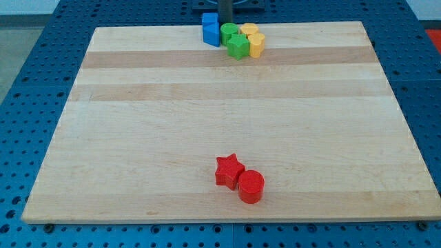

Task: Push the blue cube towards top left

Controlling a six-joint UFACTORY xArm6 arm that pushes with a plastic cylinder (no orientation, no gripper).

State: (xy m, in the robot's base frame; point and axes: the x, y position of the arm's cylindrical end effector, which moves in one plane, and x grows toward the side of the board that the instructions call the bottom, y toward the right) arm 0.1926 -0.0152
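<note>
While hidden, my tip nears blue cube (210, 29).

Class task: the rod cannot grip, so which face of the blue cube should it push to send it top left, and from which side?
Press my tip on the blue cube's right face, low, coming from the view's right; the round green block crowds that side.

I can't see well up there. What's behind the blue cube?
Behind the blue cube is the blue perforated surface; just right of the cube, at the view's top, the dark rod comes down. My tip is hidden behind the blocks, so I can't tell whether it touches the cube. A green block sits right beside it.
</note>
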